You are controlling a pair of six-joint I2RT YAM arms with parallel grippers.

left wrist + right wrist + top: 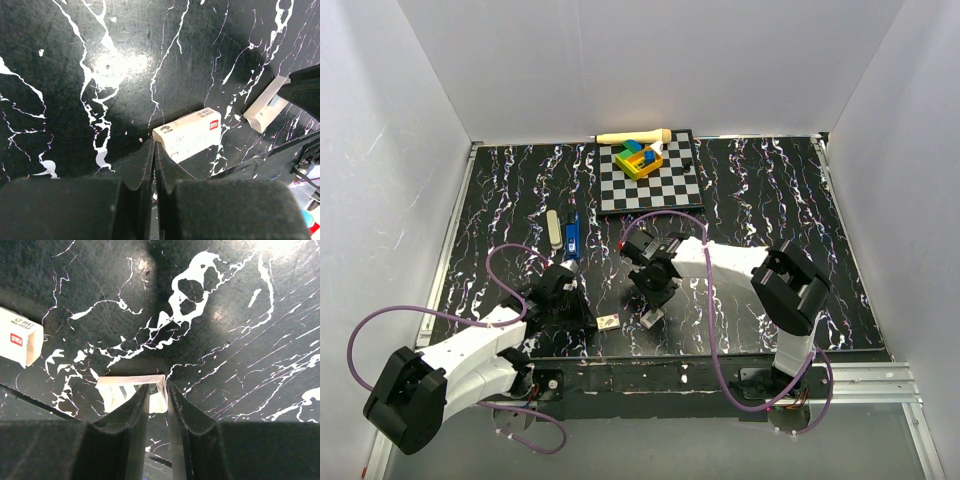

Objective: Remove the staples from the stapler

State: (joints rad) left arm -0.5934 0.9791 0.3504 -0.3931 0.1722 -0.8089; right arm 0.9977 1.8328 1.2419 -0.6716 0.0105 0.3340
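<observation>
We see the right pincer (159,386) straddling the end wall of a white card sleeve (120,392) while the stapler (573,238) lies apart on the table (770,200).

Its jaws stand only a narrow slit apart, with the sleeve's end wall between them, not yet pinched, and the sleeve resting on the marbled black top. Our left pincer (154,145) is pressed fully closed and holds nothing, its tips just beside a small white staple box (187,135) with a red label. The stapler is blue with a darker near end and lies flat beyond the left pincer, clear of both. A pale long piece (554,230) lies just beside it, and we cannot tell whether the two are joined.
</observation>
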